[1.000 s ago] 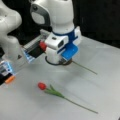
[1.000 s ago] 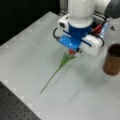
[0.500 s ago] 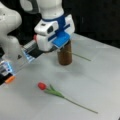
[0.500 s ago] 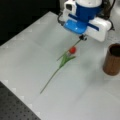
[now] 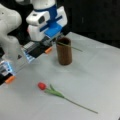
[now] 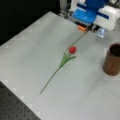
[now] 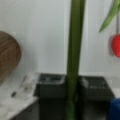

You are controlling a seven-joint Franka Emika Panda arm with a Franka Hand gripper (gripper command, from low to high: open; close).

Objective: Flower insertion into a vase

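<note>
The vase is a dark brown cylinder standing upright on the table, also seen in a front view at the right edge and at the wrist view's left. A red tulip with a long green stem lies flat on the table. My gripper hangs to the vase's left, shut on a second thin green stem that runs between its dark fingers. That stem runs out roughly level, across the vase's top in a front view. Only a sliver of its red bloom shows.
The pale table is bordered by a dark perforated board at a front view's bottom left. The arm's white base and links stand at a front view's left, with small orange and blue parts near the table edge.
The gripper has risen and drawn back toward the arm's base with the green stem in it, uncovering the vase. The red tulip on the table has not moved.
</note>
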